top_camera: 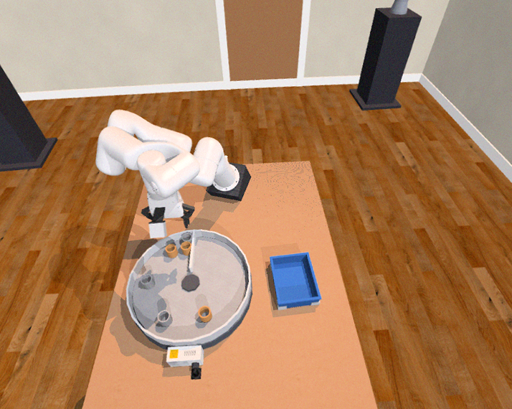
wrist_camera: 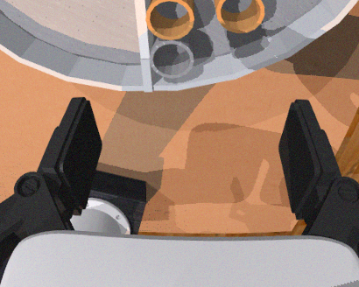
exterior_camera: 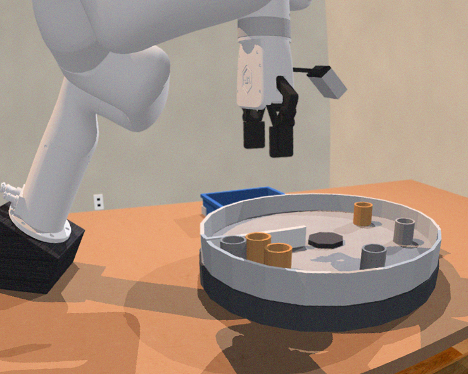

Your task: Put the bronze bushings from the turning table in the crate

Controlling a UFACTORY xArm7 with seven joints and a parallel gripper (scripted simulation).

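The round turning table (top_camera: pixel 188 288) holds three bronze bushings and three steel ones. Two bronze bushings (top_camera: pixel 171 249) (top_camera: pixel 185 247) stand at its far rim by the white divider bar (top_camera: pixel 192 256), with a steel bushing (top_camera: pixel 186 236) just behind them. In the wrist view they are the two bronze bushings (wrist_camera: pixel 170 17) (wrist_camera: pixel 240 9) and the steel bushing (wrist_camera: pixel 173 59). The third bronze bushing (top_camera: pixel 203 311) is near the front, with steel bushings at the front left (top_camera: pixel 164 317) and the left (top_camera: pixel 145 280). My gripper (exterior_camera: pixel 268 140) is open and empty, high above the table top just outside the far rim. The blue crate (top_camera: pixel 294 279) sits to the right.
A white control box (top_camera: pixel 184 356) with a small black part (top_camera: pixel 195 370) sits in front of the turning table. A dark octagonal hub (top_camera: pixel 190 282) marks its centre. My arm's black base (top_camera: pixel 229 185) is on the table's far end. Two dark pedestals stand on the floor behind.
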